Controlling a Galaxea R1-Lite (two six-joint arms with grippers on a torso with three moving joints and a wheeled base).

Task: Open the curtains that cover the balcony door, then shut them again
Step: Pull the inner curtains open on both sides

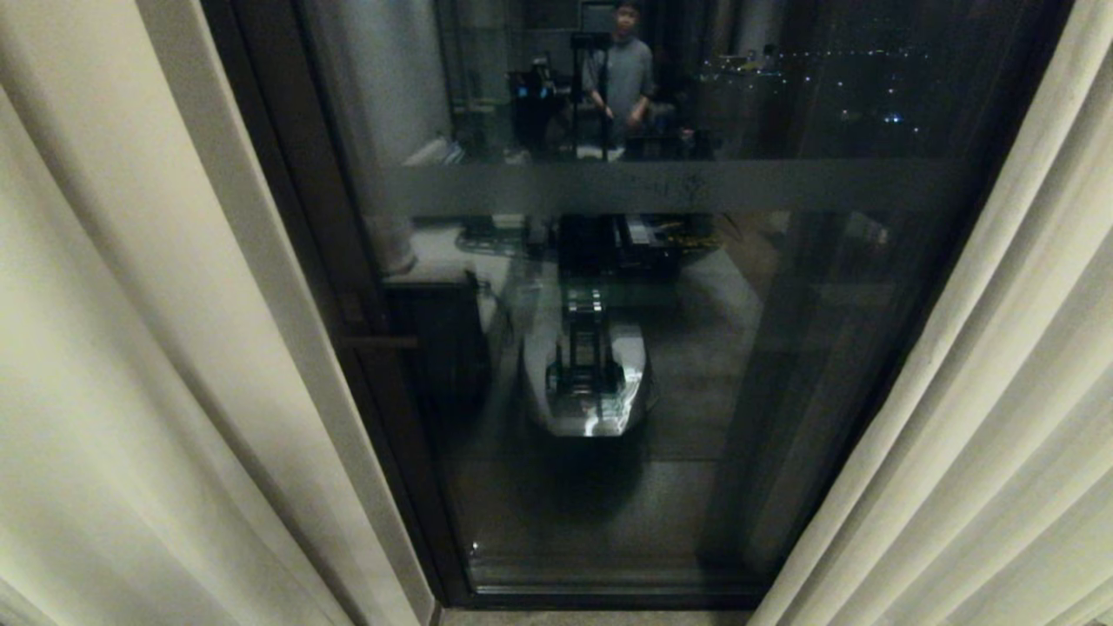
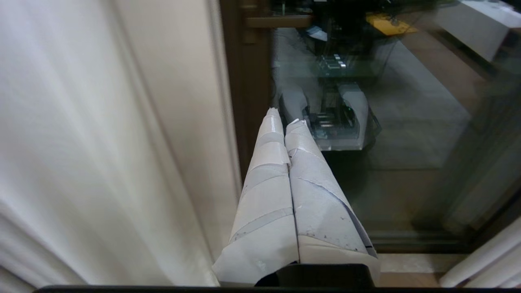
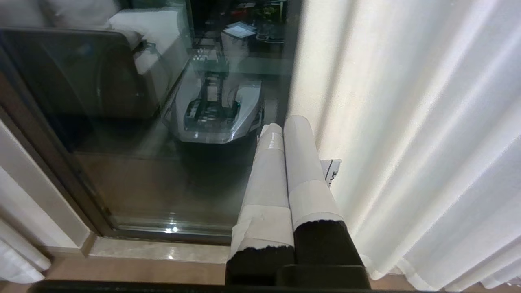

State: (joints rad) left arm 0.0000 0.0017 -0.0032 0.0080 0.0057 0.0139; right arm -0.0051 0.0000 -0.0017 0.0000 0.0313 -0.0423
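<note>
Jaws: both my left gripper point(image 2: 285, 118) and right gripper point(image 3: 285, 124) were pressed together, empty.
Cream-white pleated fabric curtains point(image 1: 130, 348): parted, baring dark-framed glass balcony door point(image 1: 609, 391).

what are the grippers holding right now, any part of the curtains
Nothing. The left gripper and the right gripper are both shut on empty air, beside the curtains but not gripping them.

Cream curtains point(image 1: 130, 348) parted, flanking dark-framed glass balcony door point(image 1: 609, 391).
</note>
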